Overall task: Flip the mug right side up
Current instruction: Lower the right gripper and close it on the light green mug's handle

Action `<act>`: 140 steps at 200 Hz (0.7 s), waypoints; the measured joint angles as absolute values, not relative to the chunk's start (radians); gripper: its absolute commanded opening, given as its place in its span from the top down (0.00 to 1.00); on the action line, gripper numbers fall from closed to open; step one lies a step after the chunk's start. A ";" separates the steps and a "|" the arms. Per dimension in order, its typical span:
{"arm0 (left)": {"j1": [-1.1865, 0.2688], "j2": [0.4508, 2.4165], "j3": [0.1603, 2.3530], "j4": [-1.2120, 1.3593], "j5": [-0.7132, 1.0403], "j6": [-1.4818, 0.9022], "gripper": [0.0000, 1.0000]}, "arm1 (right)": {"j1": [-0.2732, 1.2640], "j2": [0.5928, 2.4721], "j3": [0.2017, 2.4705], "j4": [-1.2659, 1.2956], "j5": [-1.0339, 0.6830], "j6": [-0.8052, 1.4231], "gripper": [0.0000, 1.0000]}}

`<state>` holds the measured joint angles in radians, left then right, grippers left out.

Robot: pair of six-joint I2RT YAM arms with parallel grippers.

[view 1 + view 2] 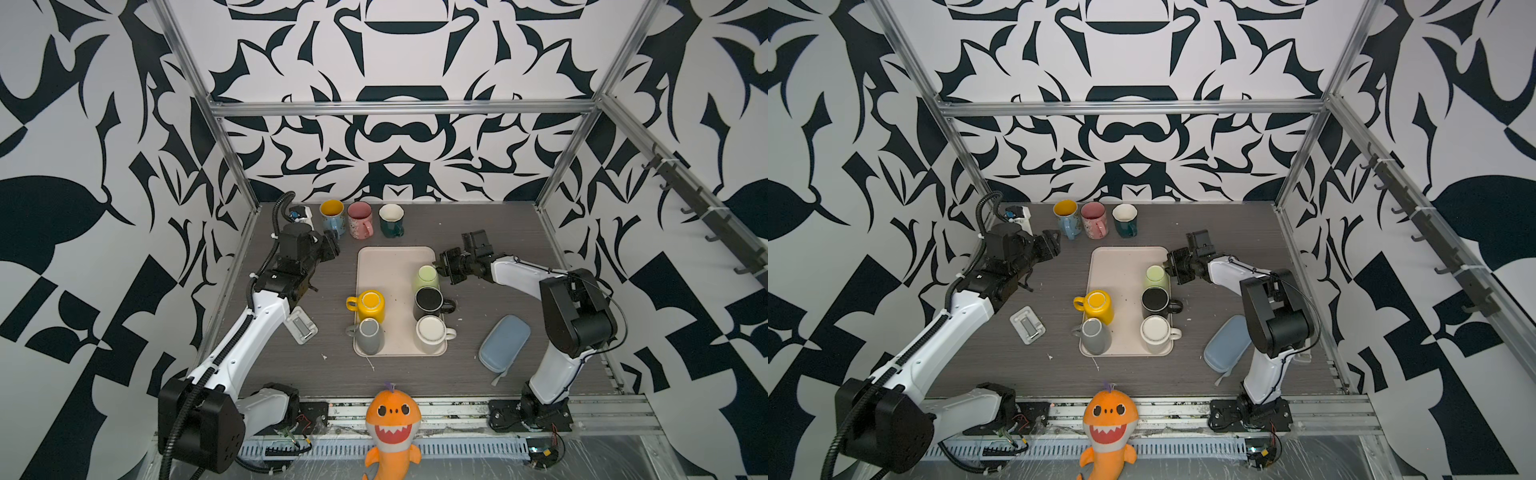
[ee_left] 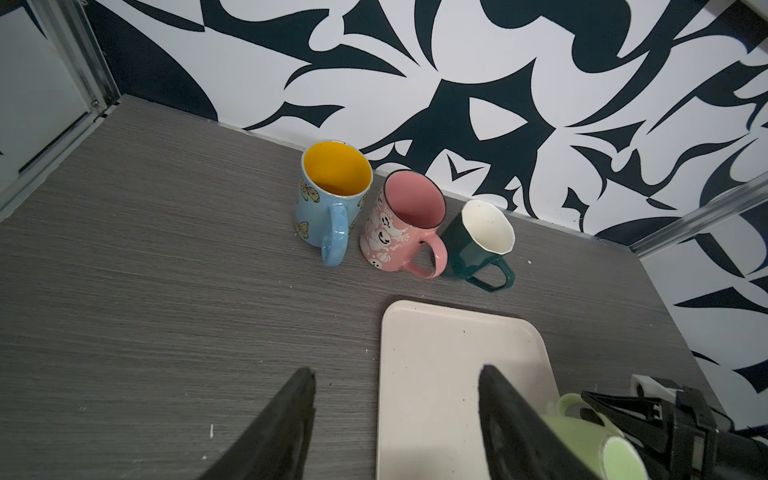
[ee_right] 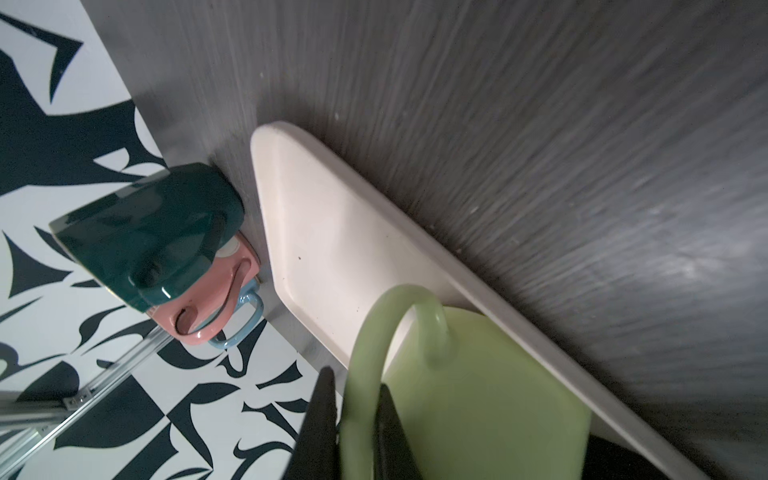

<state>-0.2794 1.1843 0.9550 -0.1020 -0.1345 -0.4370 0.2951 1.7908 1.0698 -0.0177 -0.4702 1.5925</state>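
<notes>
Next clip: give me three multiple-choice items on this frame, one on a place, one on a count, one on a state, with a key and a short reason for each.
1. Where is the blue case?
A. on the tray
B. on the table, right of the tray
C. against the back wall

2. How many mugs are on the tray?
A. three
B. four
C. five

3. What is the right gripper doing?
A. hanging open above the table
B. shut on the green mug's handle
C. gripping the black mug

Key:
1 B: in both top views the case lies on the table beside the tray's right edge.
2 C: yellow, grey, green, black and white mugs stand there.
3 B: in the right wrist view the fingers pinch the green mug by its handle loop.
</notes>
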 measured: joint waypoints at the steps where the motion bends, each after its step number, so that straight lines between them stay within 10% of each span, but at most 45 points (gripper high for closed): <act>1: -0.279 1.184 0.955 -0.102 -0.134 -0.437 0.34 | 0.296 1.791 1.070 -0.017 -0.470 1.592 1.00; 140: -0.280 1.185 0.963 -0.118 -0.135 -0.419 0.34 | 0.311 1.834 1.149 0.051 -0.474 1.482 1.00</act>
<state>-0.2798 1.1851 0.9627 -0.1177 -0.1349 -0.4187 0.3115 1.8339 1.1488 0.0513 -0.4744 1.4822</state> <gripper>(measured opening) 0.657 0.053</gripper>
